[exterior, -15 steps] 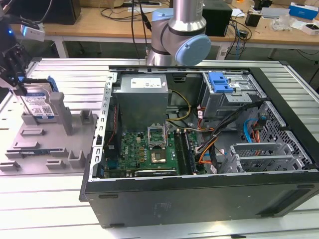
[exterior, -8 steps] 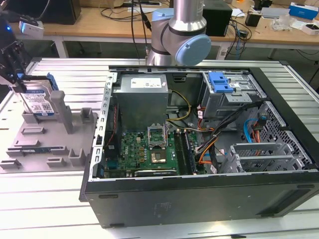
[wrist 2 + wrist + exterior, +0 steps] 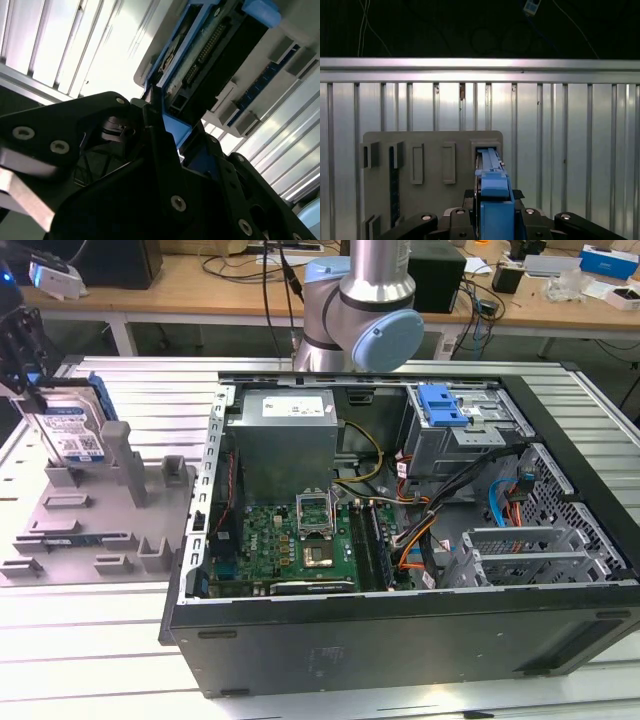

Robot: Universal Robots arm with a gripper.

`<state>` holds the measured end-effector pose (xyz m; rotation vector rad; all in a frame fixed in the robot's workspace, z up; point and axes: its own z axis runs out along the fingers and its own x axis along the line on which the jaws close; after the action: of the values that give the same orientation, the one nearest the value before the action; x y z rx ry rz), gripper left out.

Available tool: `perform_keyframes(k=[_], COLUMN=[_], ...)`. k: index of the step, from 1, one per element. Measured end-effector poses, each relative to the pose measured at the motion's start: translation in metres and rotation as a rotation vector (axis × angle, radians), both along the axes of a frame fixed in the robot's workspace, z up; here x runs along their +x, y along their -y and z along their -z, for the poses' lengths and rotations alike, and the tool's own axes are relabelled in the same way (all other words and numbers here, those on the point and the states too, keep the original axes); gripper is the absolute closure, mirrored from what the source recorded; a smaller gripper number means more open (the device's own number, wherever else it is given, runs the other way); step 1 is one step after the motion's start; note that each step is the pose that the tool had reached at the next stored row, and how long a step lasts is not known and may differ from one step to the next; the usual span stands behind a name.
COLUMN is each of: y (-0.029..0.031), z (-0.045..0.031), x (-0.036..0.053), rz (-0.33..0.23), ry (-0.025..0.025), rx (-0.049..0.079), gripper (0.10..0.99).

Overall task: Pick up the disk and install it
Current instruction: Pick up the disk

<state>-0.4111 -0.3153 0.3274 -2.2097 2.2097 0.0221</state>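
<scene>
Hand: I read the hand (image 3: 493, 200) as closed on the disk's blue carrier; in both wrist views a black finger (image 3: 159, 150) lies against each side of the blue frame with no gap that I can make out; it holds nothing else.

Disk: the disk (image 3: 72, 430) stands on edge at ten o'clock in the exterior view, labelled face towards the camera; its lower end sits among the upright posts of the grey tray (image 3: 100, 530); I cannot tell whether it has cleared its slot or rests in it.

Axis: seen edge-on in the first wrist view, the disk runs straight out from the hand into the tray's slot; so I judge its long axis to be in line with the hand, near upright and leaning a little in the exterior view.

Bearing: the hand is at the disk's top end, at about eleven o'clock from it in the exterior view; the open computer case (image 3: 400, 640) lies towards three o'clock of the tray, just beside it on the ribbed worktop (image 3: 90, 640).

Bay: a cage with a blue clip (image 3: 441, 405) sits at one o'clock inside the case, well apart from the disk.

Arm: its grey and blue joint (image 3: 365, 315) stands at twelve o'clock behind the case.
</scene>
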Motion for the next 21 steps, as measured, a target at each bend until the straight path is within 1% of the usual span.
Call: perform_keyframes(k=[3,6,11,14,16,17,19,20,21], y=[0.0010,0.0016,0.0031,0.0042,0.0052,0.0055,0.0068,0.0072,0.0076], z=[-0.0143,-0.0244,-0.0443,-0.0591,-0.0720,-0.0765,-0.0974,-0.1021,-0.1087], x=[0.0000,0.0000,0.0000,0.0000,0.0000,0.0000,0.0000,0.0000,0.0000], rz=[0.000,0.000,0.000,0.000,0.000,0.000,0.000,0.000,0.000], ry=[-0.0001,0.0000,0.0000,0.0000,0.0000,0.0001,-0.0001,0.0000,0.0000], rx=[0.007,0.010,0.016,0.020,0.024,0.025,0.030,0.031,0.032], gripper=[0.722,0.722,0.722,0.722,0.722,0.722,0.722,0.722,0.722])
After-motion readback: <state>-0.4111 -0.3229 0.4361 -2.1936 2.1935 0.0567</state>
